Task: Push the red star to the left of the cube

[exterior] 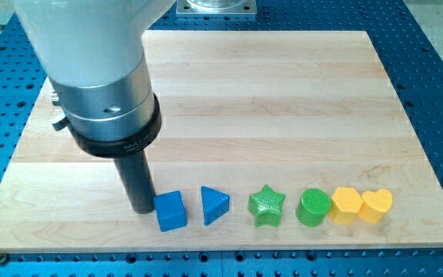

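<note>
**Tip parked right next to the blue cube, no red star anywhere**

The blue cube point(170, 211) sits near the board's point(283, 92) bottom edge, at the view's left end of a row: blue triangle point(214, 205), green star point(267, 205), green cylinder point(313, 208), two yellow blocks point(347, 205) and point(377, 205), touching. I can't find a red star. The arm's grey housing point(98, 69) comes down from the top left, cut off by the frame. My tip point(142, 208) is a bare rod holding nothing, touching the cube's left side or just beside it.
</note>
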Robot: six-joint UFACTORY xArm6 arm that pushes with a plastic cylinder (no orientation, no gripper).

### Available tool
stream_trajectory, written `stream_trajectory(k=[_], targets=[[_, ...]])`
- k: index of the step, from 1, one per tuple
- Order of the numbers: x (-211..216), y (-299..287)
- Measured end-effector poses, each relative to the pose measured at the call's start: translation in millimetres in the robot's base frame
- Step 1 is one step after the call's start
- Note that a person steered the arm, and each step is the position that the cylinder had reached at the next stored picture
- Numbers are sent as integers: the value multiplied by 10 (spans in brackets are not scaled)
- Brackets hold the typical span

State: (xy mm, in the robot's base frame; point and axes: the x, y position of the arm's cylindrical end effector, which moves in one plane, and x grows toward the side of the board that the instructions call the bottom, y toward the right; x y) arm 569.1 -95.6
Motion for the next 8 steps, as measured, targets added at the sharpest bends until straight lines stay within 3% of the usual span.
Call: stream_trajectory(k=[2,4,5,6,7,8], targets=[[-254,-1],[-718,-898],[-1612,-268],[-2504,-294],[-3205,-1094],[-3619,-1617]])
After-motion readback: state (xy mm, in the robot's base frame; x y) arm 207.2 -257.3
